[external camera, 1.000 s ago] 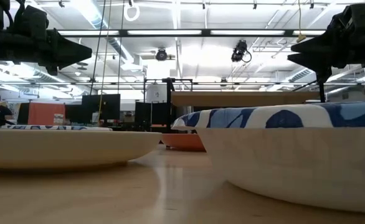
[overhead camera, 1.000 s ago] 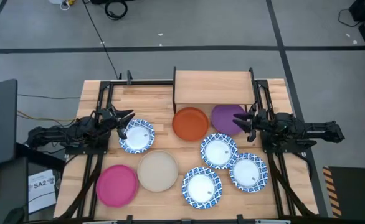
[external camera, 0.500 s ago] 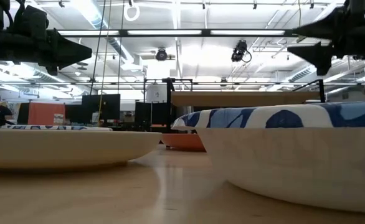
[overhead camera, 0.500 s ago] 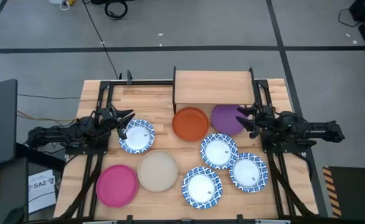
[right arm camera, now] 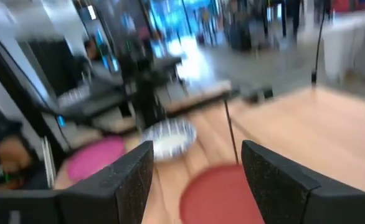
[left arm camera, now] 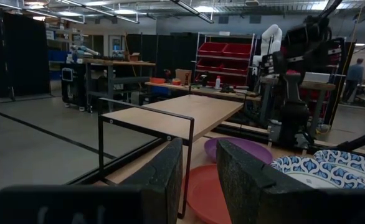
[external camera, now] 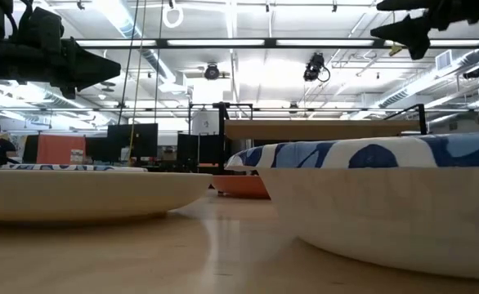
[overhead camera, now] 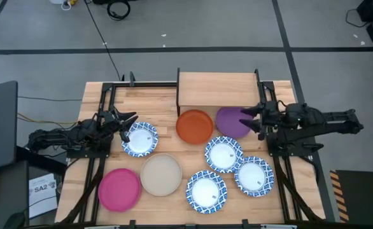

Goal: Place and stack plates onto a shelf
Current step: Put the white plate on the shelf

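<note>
Bare shelf [overhead camera: 217, 88]; right claw [overhead camera: 249, 119] wide open, empty, over purple plate [overhead camera: 232, 122].

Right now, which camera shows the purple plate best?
The high view: the purple plate lies almost whole in front of the shelf, its right edge under the open right gripper. The left wrist view shows it edge-on; the low and right wrist views do not show it.

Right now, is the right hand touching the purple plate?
Apart. In the low view the right hand hangs high above the table, open and empty; the high view puts it over the purple plate's edge.
</note>
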